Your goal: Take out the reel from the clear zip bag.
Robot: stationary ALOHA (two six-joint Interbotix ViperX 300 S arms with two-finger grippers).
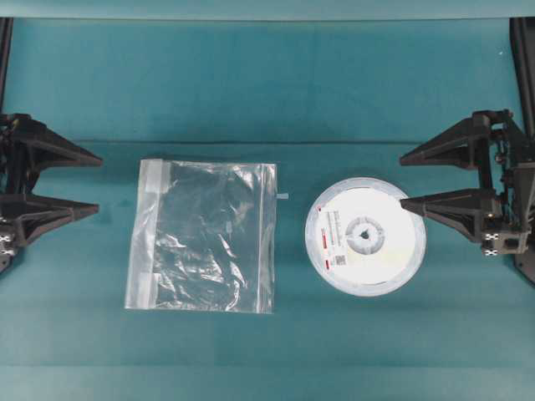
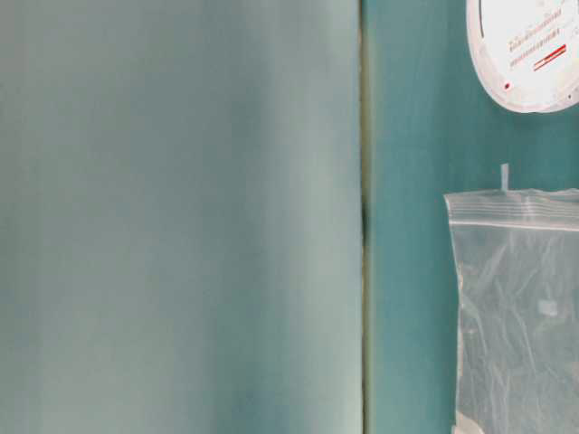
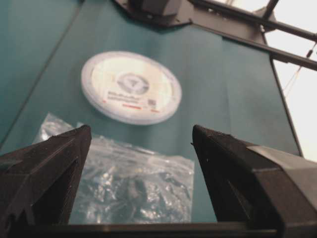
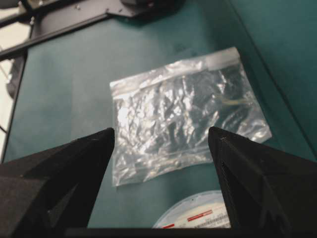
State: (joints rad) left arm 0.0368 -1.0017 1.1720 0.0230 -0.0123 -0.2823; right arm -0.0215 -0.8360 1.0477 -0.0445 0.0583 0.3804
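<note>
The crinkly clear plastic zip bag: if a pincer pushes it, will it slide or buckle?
The crinkly clear plastic zip bag looks thin, creased and empty, so it would probably buckle and feel very light. Its whitish zip strip seems stiffer, likely the better edge to grip.

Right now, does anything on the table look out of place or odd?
Nothing is spilled or damaged. The reel lies flat on the table, outside the bag and apart from it. The bag is empty and crinkled, lying flat. Both grippers, left and right, are open and hold nothing.
</note>
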